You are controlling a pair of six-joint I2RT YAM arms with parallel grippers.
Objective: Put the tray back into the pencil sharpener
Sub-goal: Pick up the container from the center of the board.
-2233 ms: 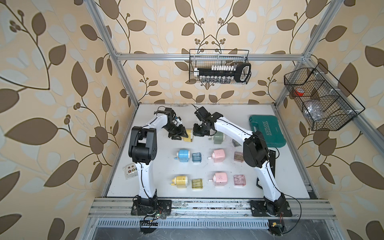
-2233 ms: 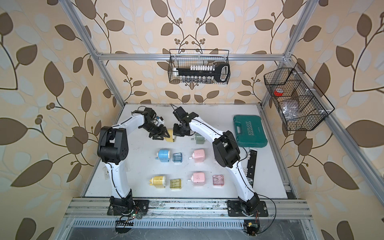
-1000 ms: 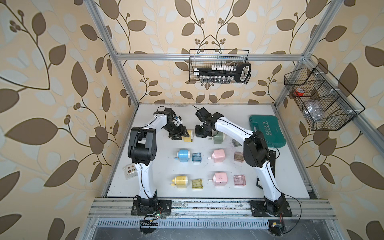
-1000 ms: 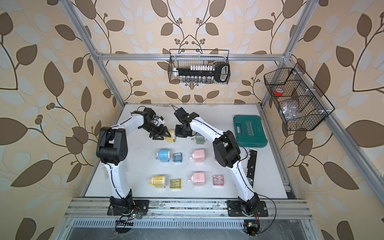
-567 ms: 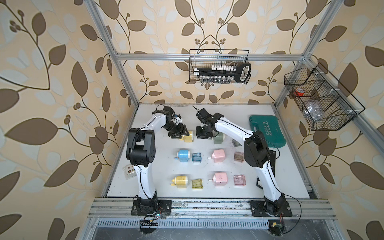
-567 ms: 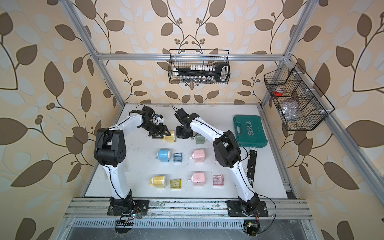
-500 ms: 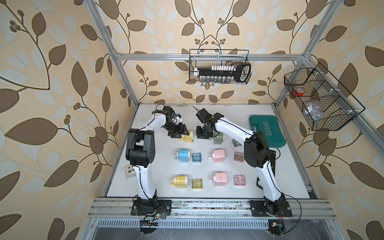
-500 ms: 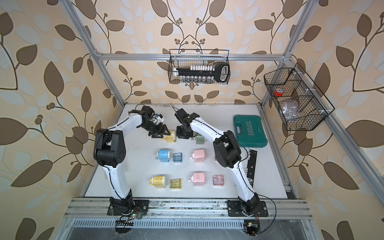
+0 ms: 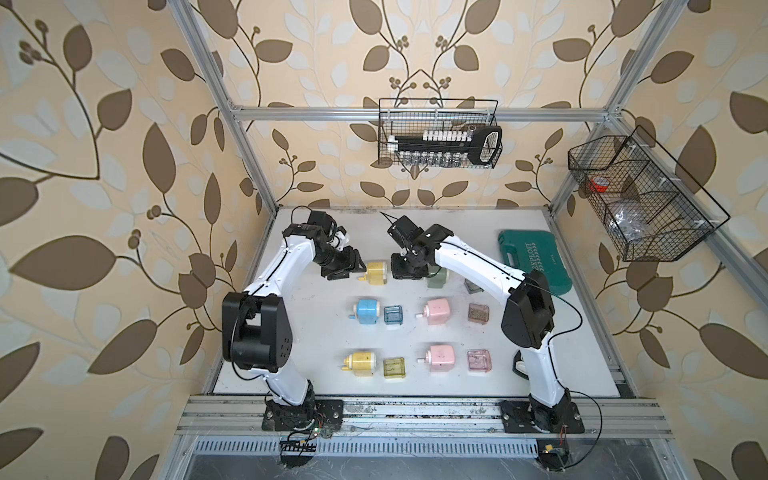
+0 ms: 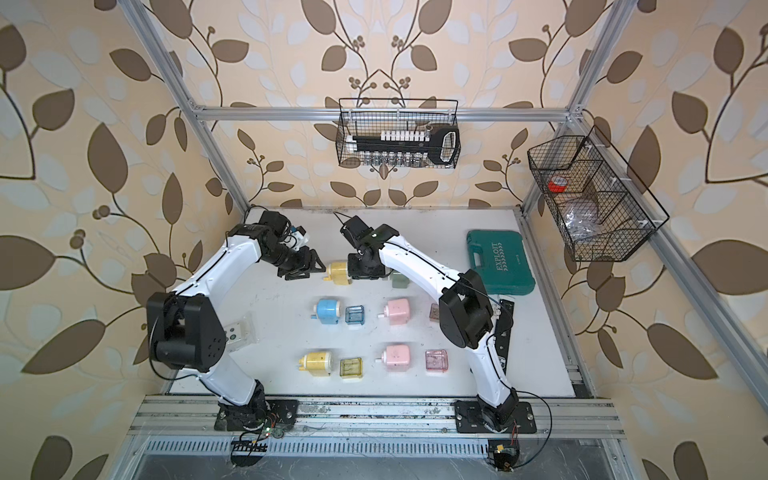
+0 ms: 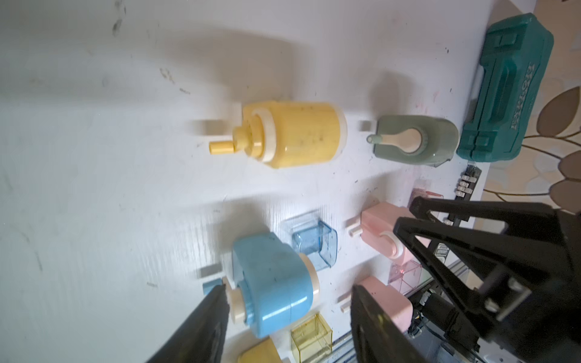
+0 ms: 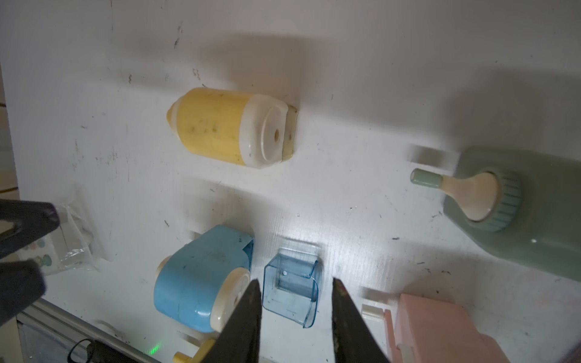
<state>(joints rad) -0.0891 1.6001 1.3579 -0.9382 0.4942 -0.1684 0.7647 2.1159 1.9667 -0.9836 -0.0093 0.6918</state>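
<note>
The yellow pencil sharpener lies on its side in the back row of the white table, crank handle toward my left arm. Its yellowish tray sits in the front end, a thin edge showing past the cream face. My left gripper hovers just off the handle end, open and holding nothing. My right gripper hangs just off the tray end, open and empty. Neither gripper touches the sharpener.
A green sharpener lies close beside my right gripper. In front are a blue sharpener with a loose blue tray, two pink sharpeners and another yellow one with loose trays. A green tool case sits back right.
My right gripper has opened and drawn slightly back from the yellow sharpener's tray end. The left gripper has eased off the handle end. The sharpener stays in place.
</note>
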